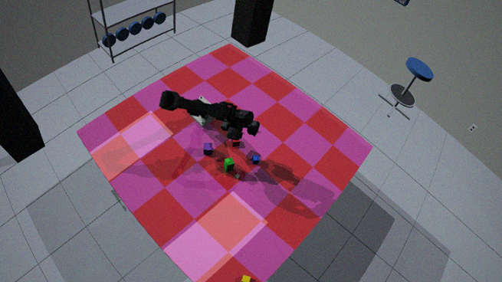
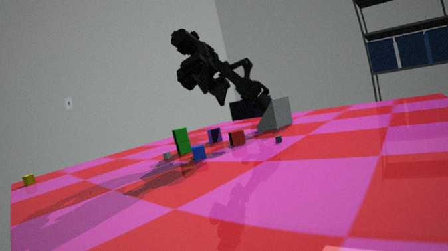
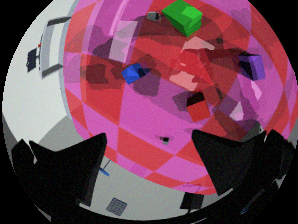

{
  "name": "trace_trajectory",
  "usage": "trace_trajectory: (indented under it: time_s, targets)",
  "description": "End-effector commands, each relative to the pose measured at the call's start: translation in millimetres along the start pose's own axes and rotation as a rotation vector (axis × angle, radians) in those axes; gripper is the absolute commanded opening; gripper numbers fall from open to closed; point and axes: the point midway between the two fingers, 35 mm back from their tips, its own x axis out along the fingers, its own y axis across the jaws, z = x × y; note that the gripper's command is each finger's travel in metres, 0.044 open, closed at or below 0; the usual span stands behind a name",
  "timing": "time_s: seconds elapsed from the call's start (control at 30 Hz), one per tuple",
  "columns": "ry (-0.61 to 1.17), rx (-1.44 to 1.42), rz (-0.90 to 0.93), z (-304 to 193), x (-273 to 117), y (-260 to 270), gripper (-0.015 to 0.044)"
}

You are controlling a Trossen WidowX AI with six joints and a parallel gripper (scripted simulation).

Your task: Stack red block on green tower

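The red block (image 1: 235,143) (image 2: 237,138) (image 3: 199,111) lies on the checkered surface, partly hidden under the arm in the top view. The green tower (image 1: 228,164) (image 2: 182,141) (image 3: 182,17) is two green blocks high and stands upright, apart from the red block. My gripper (image 3: 150,137) is open and empty. It hangs well above the surface, on the arm-base side of the tower. In the wrist view the red block lies beyond the right fingertip, not between the fingers.
A blue block (image 1: 255,160) (image 2: 199,152) (image 3: 132,73) and a purple block (image 1: 207,149) (image 2: 215,136) (image 3: 256,67) flank the tower. A small grey cube (image 1: 236,176) (image 2: 167,155) lies close by it. A small dark cube (image 2: 278,139) and a yellow block (image 1: 245,279) (image 2: 29,179) lie farther off.
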Motion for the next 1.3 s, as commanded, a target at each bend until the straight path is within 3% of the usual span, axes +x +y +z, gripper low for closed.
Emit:
trace_trajectory:
  time_s: [0.0,0.37,0.63,0.93,1.27]
  targets:
    - [-0.041,-0.146,-0.146,-10,8,-14,0.0440]
    - [-0.152,-0.542,-0.509,-25,14,-48,0.0440]
    - [-0.153,-0.549,-0.514,-24,16,-50,0.0440]
    - [-0.156,-0.549,-0.514,-11,58,-70,0.0440]
    - [-0.155,-0.549,-0.514,-9,64,-73,0.0440]
